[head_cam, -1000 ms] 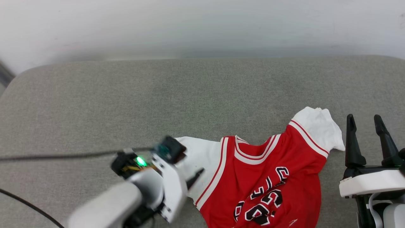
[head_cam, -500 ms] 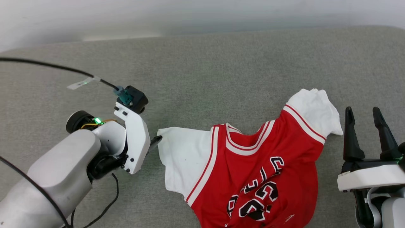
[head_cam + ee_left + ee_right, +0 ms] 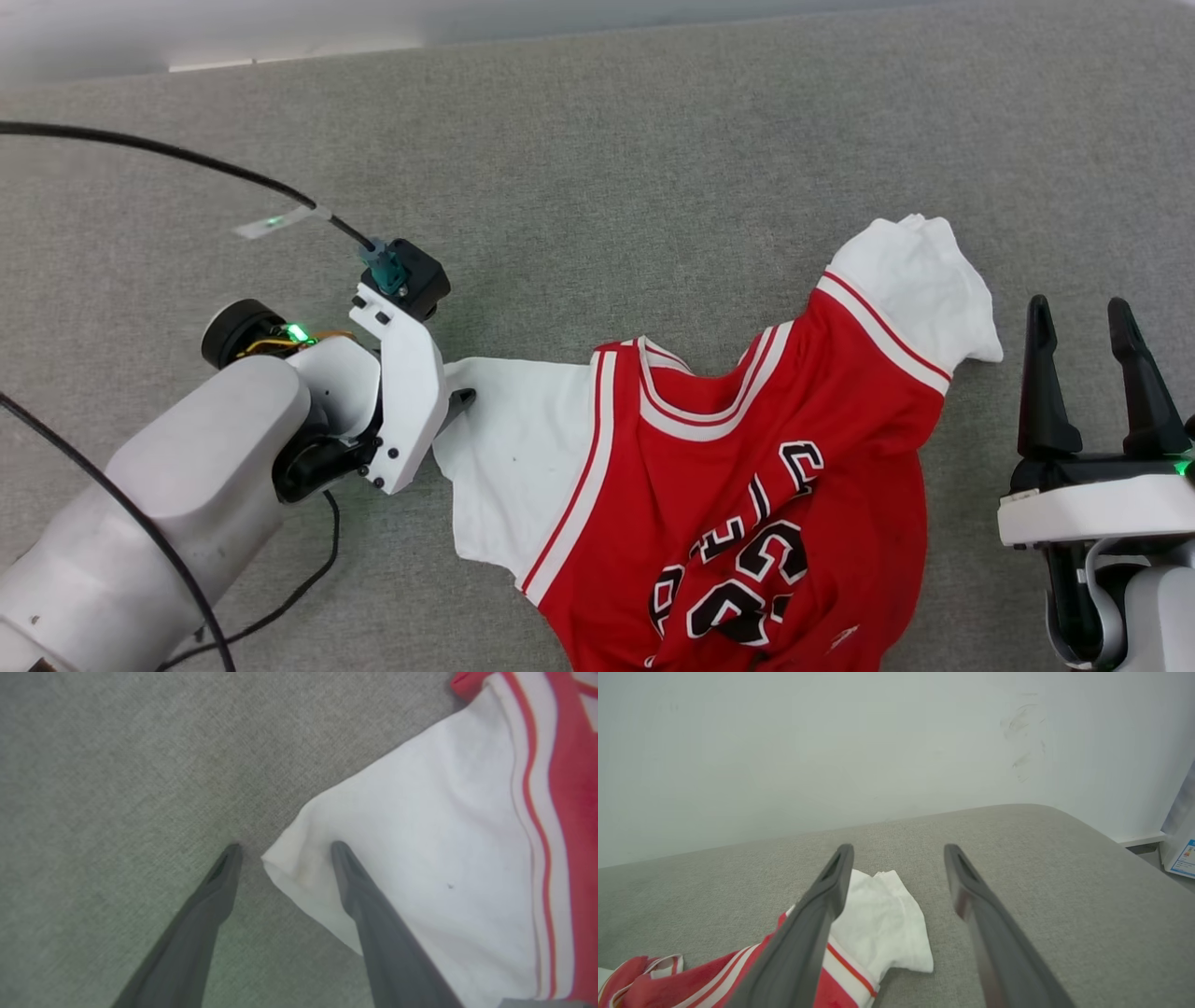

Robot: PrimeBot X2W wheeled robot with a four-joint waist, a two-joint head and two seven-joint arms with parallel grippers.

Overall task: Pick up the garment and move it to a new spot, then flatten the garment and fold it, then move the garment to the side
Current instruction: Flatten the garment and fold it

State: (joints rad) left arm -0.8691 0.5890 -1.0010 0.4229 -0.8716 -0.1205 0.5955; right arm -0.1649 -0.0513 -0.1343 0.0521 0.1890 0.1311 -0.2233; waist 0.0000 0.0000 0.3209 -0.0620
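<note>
1. One garment (image 3: 747,485): a red jersey with white sleeves, a striped collar and black-and-white lettering. It lies rumpled on the grey pad (image 3: 653,187), toward 5 o'clock in the head view, and its hem is cut off by the bottom edge.
2. One flat sleeve (image 3: 509,448), on the garment's 9 o'clock side: white, spread out, with red-white trim at its seam.
3. One bunched sleeve (image 3: 920,280), on the garment's 1 o'clock side: white and crumpled.
4. My left end effector (image 3: 286,846): fingers apart, nothing clamped. It sits at the flat sleeve's 9 o'clock corner. In the wrist view one fingertip is on bare pad and the other is over white cloth, with the corner between them. I cannot tell whether that tip presses the cloth.
5. My right end effector (image 3: 1078,308): fingers apart and empty, pointing to 12 o'clock. It is at the garment's 3 o'clock, near the bunched sleeve but apart from it.
6. One black cable (image 3: 187,163), running from the 9 o'clock edge to my left wrist.
7. One pale wall (image 3: 831,742), beyond the pad at 12 o'clock.
</note>
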